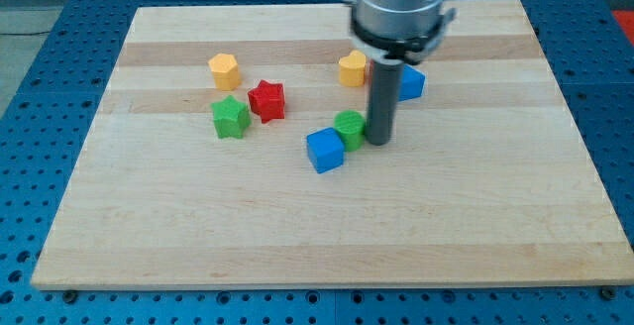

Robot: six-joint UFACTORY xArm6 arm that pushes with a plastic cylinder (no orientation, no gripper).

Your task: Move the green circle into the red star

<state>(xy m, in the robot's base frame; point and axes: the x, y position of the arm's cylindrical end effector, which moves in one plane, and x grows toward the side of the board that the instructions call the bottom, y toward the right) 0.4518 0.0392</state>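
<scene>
The green circle lies near the board's middle, touching the blue cube at its lower left. My tip stands right against the green circle's right side. The red star sits to the left, about a block's width from the green circle, next to the green star.
A yellow block lies at the upper left. A yellow heart and a blue block sit beside the rod near the top. The red cylinder is hidden behind the rod. The wooden board ends at a blue perforated table.
</scene>
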